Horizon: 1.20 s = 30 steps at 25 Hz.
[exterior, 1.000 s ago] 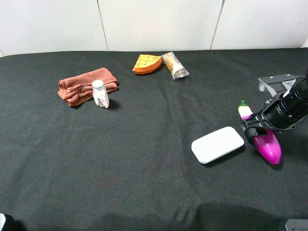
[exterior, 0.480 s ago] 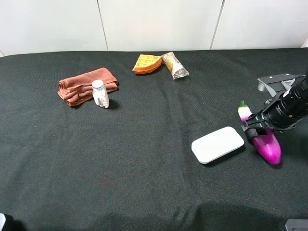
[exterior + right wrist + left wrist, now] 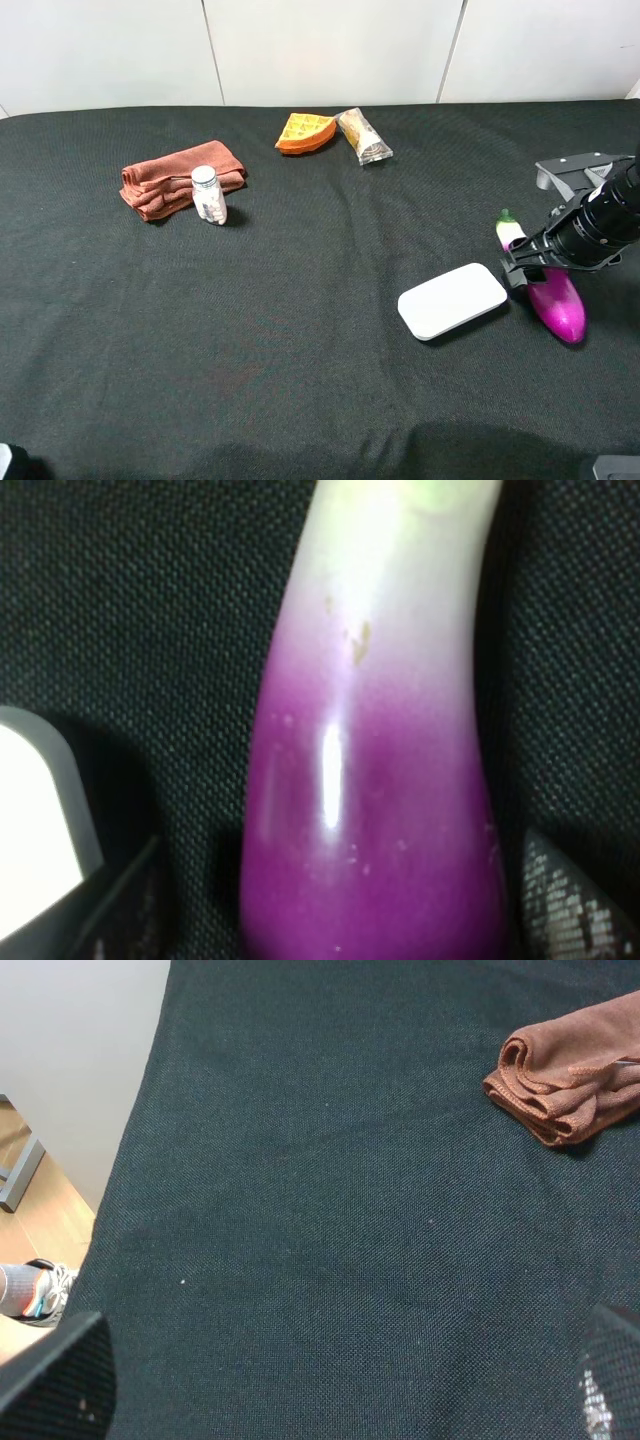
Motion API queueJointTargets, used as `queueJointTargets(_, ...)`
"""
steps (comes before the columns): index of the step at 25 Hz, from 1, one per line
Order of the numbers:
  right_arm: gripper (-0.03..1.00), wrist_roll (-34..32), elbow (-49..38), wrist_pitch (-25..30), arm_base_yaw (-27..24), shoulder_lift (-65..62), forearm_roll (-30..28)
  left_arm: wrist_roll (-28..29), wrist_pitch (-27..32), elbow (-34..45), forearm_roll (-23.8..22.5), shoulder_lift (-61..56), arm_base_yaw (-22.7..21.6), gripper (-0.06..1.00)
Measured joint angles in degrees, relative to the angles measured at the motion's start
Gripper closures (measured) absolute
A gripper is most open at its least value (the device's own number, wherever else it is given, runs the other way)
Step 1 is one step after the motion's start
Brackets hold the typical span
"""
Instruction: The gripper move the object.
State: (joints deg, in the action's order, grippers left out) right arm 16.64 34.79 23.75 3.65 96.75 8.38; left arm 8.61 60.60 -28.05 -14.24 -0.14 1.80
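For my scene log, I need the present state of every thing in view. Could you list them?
toy eggplant: lying on the cloth, between the right gripper jaws
white case: flat, closed
pill bottle: upright, capped
brown towel: folded
waffle wedge: lying flat
snack packet: sealed, lying flat

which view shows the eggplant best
The right wrist view: the eggplant fills it, purple fading to white, between the right tool's fingers. The exterior high view shows its whole length, but small and partly behind the right tool. The left wrist view misses it.
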Motion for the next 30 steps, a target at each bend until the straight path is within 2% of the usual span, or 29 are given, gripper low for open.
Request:
queueJointTargets(4, 0.43, 0.0, 0.0, 0.0, 0.0, 0.0, 0.0, 0.0, 0.0, 0.0, 0.0, 0.0, 0.0, -0.01)
queueJointTargets(11, 0.34, 0.0, 0.0, -0.1, 0.0, 0.0, 0.0, 0.0, 0.0, 0.0, 0.0, 0.0, 0.0, -0.01)
queueJointTargets(20, 0.33, 0.0, 0.0, 0.2, 0.0, -0.5, -0.1, 0.0, 0.0, 0.0, 0.0, 0.0, 0.0, -0.01)
queueJointTargets(27, 0.33, -0.2, 2.8, 5.3, 0.0, -7.2, -0.1, 0.0, 0.0, 0.0, 0.0, 0.0, 0.0, -0.01)
queueJointTargets(30, 0.33, -2.7, 4.1, 7.4, 0.0, -11.4, -0.1, 0.0, 0.0, 0.0, 0.0, 0.0, 0.0, -0.01)
